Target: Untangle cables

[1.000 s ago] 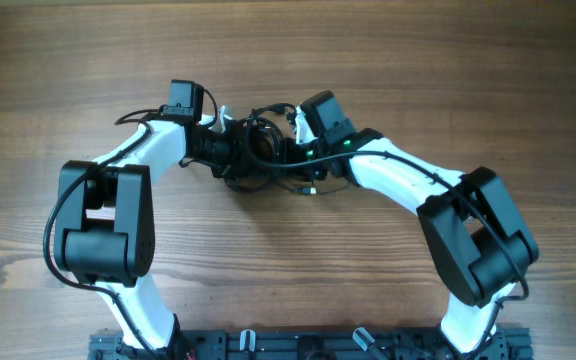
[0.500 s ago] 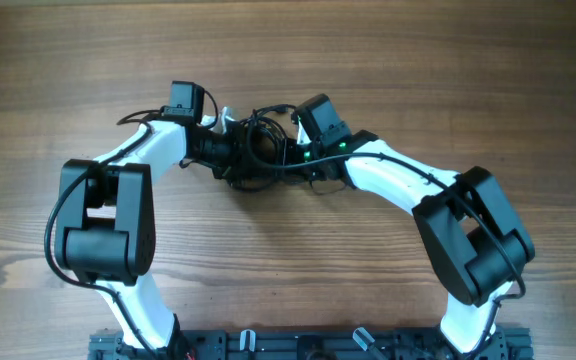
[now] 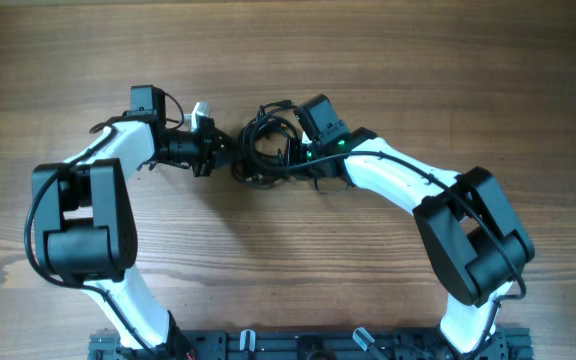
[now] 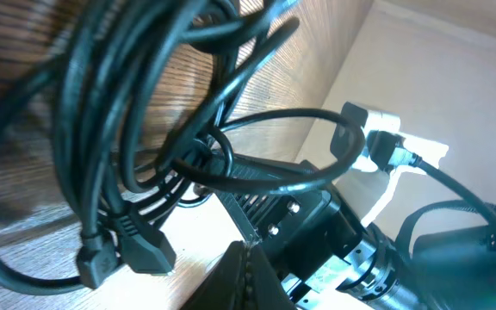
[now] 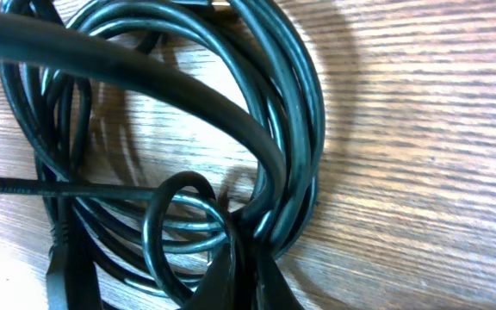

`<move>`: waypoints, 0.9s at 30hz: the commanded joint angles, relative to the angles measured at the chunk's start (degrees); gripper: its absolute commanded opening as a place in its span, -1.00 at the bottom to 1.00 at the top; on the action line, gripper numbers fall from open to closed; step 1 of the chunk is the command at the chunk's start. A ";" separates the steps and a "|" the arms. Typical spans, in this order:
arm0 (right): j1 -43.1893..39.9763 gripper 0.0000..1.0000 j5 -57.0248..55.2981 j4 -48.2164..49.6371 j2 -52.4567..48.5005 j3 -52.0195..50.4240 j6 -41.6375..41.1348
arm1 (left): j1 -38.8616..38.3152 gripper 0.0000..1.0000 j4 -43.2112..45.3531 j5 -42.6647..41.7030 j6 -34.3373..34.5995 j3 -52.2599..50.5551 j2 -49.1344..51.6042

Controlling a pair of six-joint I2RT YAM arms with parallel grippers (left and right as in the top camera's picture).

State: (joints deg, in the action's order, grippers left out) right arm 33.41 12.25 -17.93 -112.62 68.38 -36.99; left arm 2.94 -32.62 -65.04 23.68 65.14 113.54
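Observation:
The cables (image 3: 263, 150) are a bunch of thin black cords in overlapping loops at the table's far middle. My right gripper (image 3: 290, 152) is at the bunch's right edge. In the right wrist view its jaws (image 5: 246, 250) are shut on a few strands of the coiled cables (image 5: 188, 112). My left gripper (image 3: 218, 157) sits just left of the bunch. In the left wrist view its jaws (image 4: 244, 258) are pressed together with nothing visible between them. The cables (image 4: 145, 129) lie ahead of them, with two plug ends (image 4: 132, 250) on the wood and the right gripper's body (image 4: 317, 224) close by.
The wooden table (image 3: 288, 60) extends all around. Both arms' elbows and bases stand at the front left (image 3: 78, 220) and front right (image 3: 473, 240). A black rail (image 3: 298, 345) runs along the front edge.
My left gripper has drawn back to the left, out of the bunch, and its arm swung left. The bunch stays at the right gripper, which has barely moved.

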 commanded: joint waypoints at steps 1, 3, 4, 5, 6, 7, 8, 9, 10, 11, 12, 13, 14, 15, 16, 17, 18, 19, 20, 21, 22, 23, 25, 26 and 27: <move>-0.42 -0.91 7.50 3.21 -2.36 -1.38 1.01 | -3.89 -0.87 1.40 -0.87 -2.25 0.00 -0.17; -0.42 -0.91 10.73 4.46 -2.36 -1.38 0.98 | -7.13 -0.78 3.17 4.22 1.27 0.00 -0.17; -0.42 -0.91 10.99 4.57 -2.36 -1.38 1.01 | -8.35 -0.69 3.76 7.87 3.02 0.00 -0.17; -0.42 -0.92 10.97 4.59 -2.36 -1.38 1.03 | -9.31 -0.59 4.37 10.91 4.26 0.00 -0.17; -0.42 -0.92 10.99 4.59 -2.36 -1.38 1.03 | -10.80 -0.53 5.51 14.99 5.64 0.00 -0.17; -0.42 -0.91 10.99 4.59 -2.36 -1.38 1.01 | -12.11 -0.50 6.16 18.05 7.52 0.00 -0.17; -0.42 -0.91 10.99 4.57 -2.36 -1.38 1.03 | -12.81 -0.42 6.32 20.70 9.40 0.00 -0.17; -0.42 -0.91 10.99 4.50 -2.36 -1.38 1.03 | -13.11 -0.39 6.32 23.04 10.84 0.00 -0.17; -0.42 -0.91 10.97 4.44 -2.36 -1.38 1.05 | -13.14 -0.37 6.32 24.96 11.58 0.00 -0.17; -0.42 -0.91 10.97 4.44 -2.36 -1.38 1.05 | -13.11 -0.35 6.34 26.25 11.56 0.00 -0.17; -0.42 -0.91 10.97 4.46 -2.36 -1.38 1.05 | -13.07 -0.29 6.34 26.38 11.54 0.00 -0.17; -0.42 -0.91 10.95 4.46 -2.36 -1.38 1.07 | -12.85 -0.28 6.49 26.36 11.54 0.00 -0.17; -0.42 -0.91 10.95 4.46 -2.36 -1.38 1.09 | -12.44 -0.28 6.58 26.32 11.54 0.02 -0.17; -0.42 -0.91 10.95 4.46 -2.36 -1.38 1.22 | -12.04 -0.28 6.60 25.53 11.50 0.15 -0.17; -0.42 -0.92 10.82 4.44 -2.36 -1.38 1.51 | -11.52 -0.29 6.71 22.67 10.23 0.46 -0.17; -0.42 -0.91 10.73 4.44 -2.36 -1.38 2.19 | -11.10 -0.30 6.73 19.10 7.26 0.96 -0.17; -0.42 -0.91 10.67 4.42 -2.36 -1.38 2.47 | -10.71 -0.30 6.49 16.50 4.81 1.44 -0.33; -0.42 -0.91 10.47 4.42 -2.36 -1.38 2.45 | -10.36 -0.31 6.16 16.22 4.42 1.64 -0.70; -0.42 -0.92 10.47 4.44 -2.36 -1.38 2.45 | -10.08 -0.30 5.86 16.20 3.65 1.64 -1.40; -0.42 -0.91 10.19 4.42 -2.36 -1.38 2.45 | -9.92 -0.29 5.38 16.20 3.63 1.64 -2.29; -0.42 -0.91 10.01 4.42 -2.36 -1.38 2.47 | -9.81 -0.29 4.70 16.35 3.48 1.64 -3.78; -0.42 -0.91 10.01 4.42 -2.36 -1.38 2.45 | -9.84 -0.29 3.96 18.05 3.54 1.64 -4.98; -0.42 -0.91 10.01 4.42 -2.36 -1.38 2.43 | -10.08 -0.28 0.02 25.07 4.92 1.62 -5.88; -0.42 -0.91 10.01 4.42 -2.36 -1.38 2.45 | -10.19 -0.28 -1.27 27.39 6.16 1.62 -5.88; -0.42 -0.91 10.01 4.44 -2.36 -1.38 2.45 | -10.49 -0.28 -2.80 30.77 8.35 1.62 -5.86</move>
State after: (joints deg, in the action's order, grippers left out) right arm 32.58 22.06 -13.23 -113.47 67.79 -35.68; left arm -7.33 -33.21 -43.11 29.21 66.00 108.84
